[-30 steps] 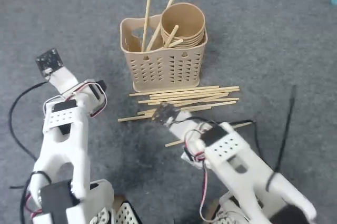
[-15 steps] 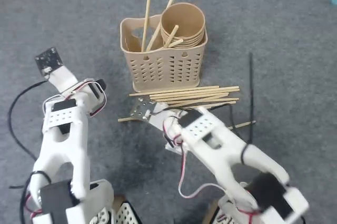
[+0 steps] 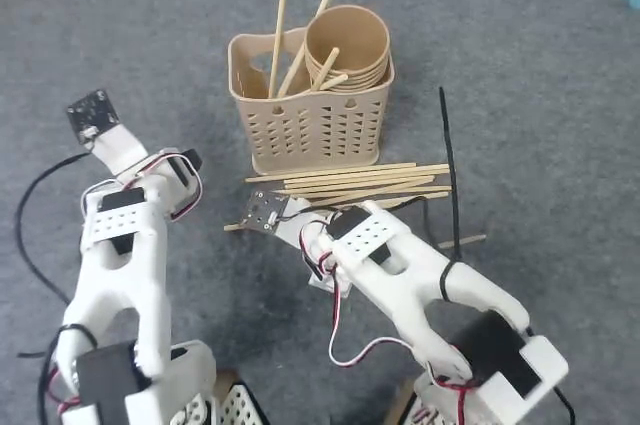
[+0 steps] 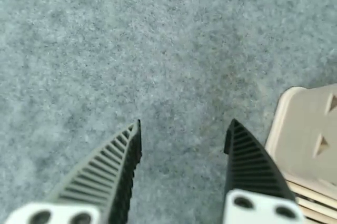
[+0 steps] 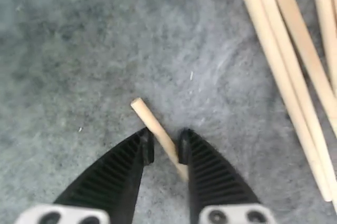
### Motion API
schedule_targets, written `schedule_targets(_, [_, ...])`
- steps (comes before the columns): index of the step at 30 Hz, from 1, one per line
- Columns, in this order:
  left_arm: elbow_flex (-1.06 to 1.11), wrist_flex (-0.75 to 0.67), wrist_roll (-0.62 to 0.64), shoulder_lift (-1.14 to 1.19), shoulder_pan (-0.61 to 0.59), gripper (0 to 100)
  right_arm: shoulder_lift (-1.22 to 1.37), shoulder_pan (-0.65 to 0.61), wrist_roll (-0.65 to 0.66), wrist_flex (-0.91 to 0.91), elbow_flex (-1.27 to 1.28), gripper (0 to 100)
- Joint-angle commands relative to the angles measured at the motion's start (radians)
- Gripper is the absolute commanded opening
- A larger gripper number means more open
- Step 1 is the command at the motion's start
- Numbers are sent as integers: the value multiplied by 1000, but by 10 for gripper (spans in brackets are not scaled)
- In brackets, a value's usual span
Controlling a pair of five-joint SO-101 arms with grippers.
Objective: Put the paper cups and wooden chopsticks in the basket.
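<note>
One chopstick (image 5: 151,121), partly hidden by the right pincer (image 5: 166,147) closing on it, lies on the surface (image 3: 540,95) near the basket (image 3: 315,130) holding the cups (image 3: 347,45). From above, the arm (image 3: 400,265) covers that spot. The left pincer (image 4: 184,139) gapes farther left.

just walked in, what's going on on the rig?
One of two arms is loading a basket. The cups are already in it, with a few sticks. The right pincer is closing on one chopstick lying on the carpet, beside a pile in front of the basket. The left pincer hangs open over bare carpet near the basket.
</note>
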Motion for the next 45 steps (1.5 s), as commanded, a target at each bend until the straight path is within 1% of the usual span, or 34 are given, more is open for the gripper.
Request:
schedule_targets(1, [-41,-25,5,2,2,240,-16,-1,5,15,-40,21])
schedule_targets(4, [-36,-40,5,2,-3,240,-65,13,3,85,-58,7])
schedule_targets(7, [-33,-49,5,2,-3,240,-176,31,2,163,-66,8])
schedule_targets(13, [-33,-49,5,2,-3,240,-522,64,-55,263,-66,8])
schedule_targets(16, [-33,-49,-31,2,-2,240,-696,67,-83,274,-66,8])
schedule_targets(19, [-33,-49,-40,2,2,240,-842,67,-166,266,-66,8])
schedule_targets(25, [-31,-49,-41,2,3,240,-1027,68,-434,263,-66,8])
schedule_targets(27, [-31,-48,-41,2,3,240,-1064,68,-509,226,-60,8])
schedule_targets(29, [-24,-46,-41,2,3,240,-1098,81,-554,182,-41,8])
schedule_targets(38, [-10,-46,-41,0,3,239,-1214,101,-675,-10,-28,8])
schedule_targets(45, [-10,-44,-41,0,2,239,-1237,101,-778,-209,-28,8])
